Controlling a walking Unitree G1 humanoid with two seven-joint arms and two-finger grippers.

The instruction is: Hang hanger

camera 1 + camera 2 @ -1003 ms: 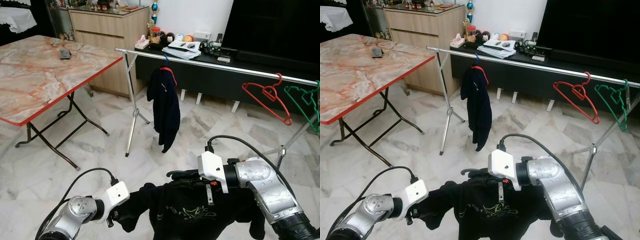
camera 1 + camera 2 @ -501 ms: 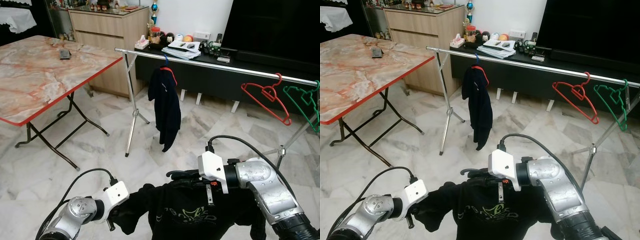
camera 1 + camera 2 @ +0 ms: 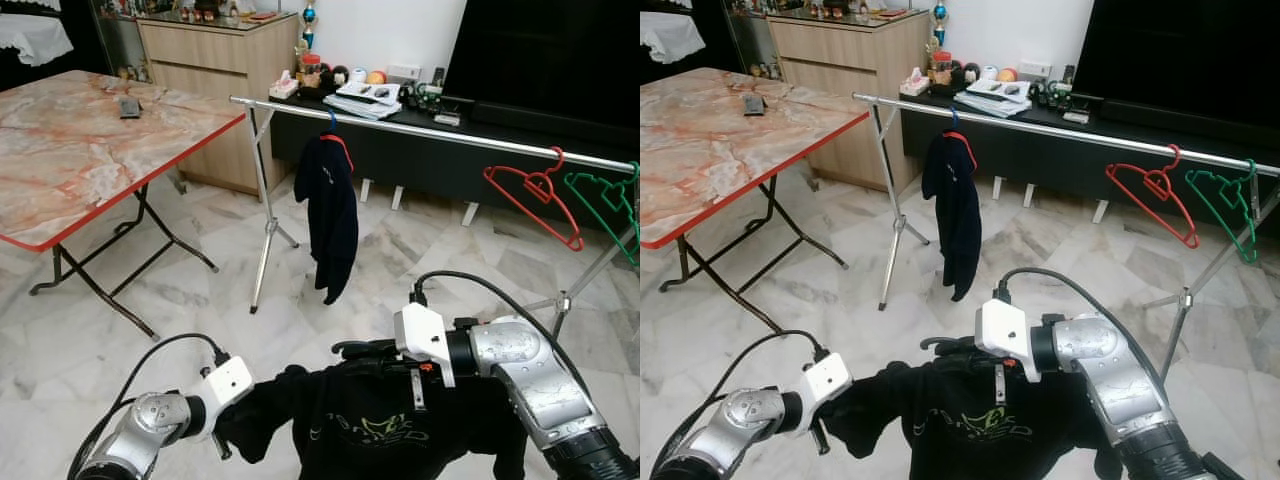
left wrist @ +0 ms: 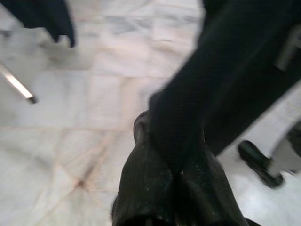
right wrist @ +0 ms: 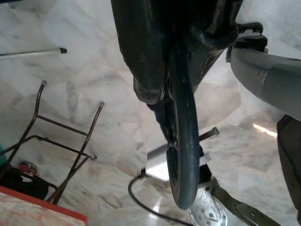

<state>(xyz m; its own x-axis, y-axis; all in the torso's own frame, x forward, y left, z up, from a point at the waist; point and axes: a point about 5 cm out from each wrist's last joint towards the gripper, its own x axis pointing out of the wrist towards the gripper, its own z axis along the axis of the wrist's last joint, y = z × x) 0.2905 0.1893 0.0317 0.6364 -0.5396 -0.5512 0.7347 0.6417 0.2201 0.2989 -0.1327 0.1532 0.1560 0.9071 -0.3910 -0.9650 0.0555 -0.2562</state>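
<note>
Before the rail (image 3: 430,130), black shirt (image 3: 380,420) clamped by left pincer (image 4: 174,155) and dark hanger by right pincer (image 3: 350,350)

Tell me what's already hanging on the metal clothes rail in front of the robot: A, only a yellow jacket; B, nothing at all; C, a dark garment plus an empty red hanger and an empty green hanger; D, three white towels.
C: the rail carries a dark garment near its left end, with an empty red hanger and an empty green hanger towards its right end.
</note>
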